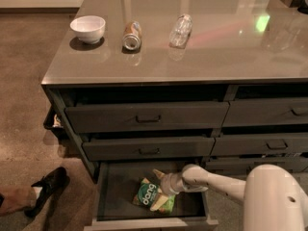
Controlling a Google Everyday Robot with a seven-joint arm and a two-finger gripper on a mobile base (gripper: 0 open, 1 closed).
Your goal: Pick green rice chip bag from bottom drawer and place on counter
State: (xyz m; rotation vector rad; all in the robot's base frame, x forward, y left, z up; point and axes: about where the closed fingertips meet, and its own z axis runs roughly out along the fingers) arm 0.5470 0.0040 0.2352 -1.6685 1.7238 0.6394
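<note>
The green rice chip bag (146,195) lies flat in the open bottom drawer (115,186), its "dang" logo facing up. My gripper (158,189) reaches into the drawer from the right, low over the bag's right part. It is open, with one pale finger (158,173) behind the bag and the other (157,204) across its front right corner. The counter (216,47) is the glossy top of the cabinet above.
On the counter stand a white bowl (88,28), a crushed can (131,35) and a clear plastic bottle (180,31). Two closed drawers with handles (147,119) sit above the open one. A person's shoe (48,186) is on the floor at the left.
</note>
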